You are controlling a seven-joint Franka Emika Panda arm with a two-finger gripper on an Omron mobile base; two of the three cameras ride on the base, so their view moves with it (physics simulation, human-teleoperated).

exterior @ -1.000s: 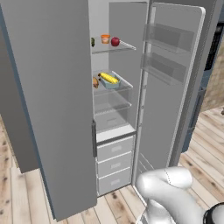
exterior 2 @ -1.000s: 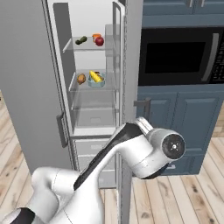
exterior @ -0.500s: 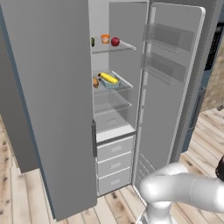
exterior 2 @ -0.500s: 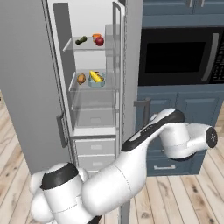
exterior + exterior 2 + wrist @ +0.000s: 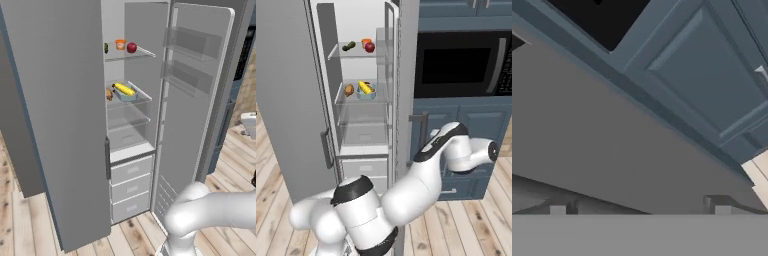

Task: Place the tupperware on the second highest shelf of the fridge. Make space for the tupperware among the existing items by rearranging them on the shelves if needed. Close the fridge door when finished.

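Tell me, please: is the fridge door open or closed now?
Open. The fridge door stands swung wide, its inner clear bins facing the camera, and the shelves inside show, with the tupperware on the second highest shelf.

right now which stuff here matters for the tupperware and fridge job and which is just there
Part of the job:
- tupperware, already on the second highest shelf
- fridge door, open
- gripper, open, empty

Just there:
- red apple, orange cup, green piece, brown lump
- microwave
- blue cabinets
- white drawers
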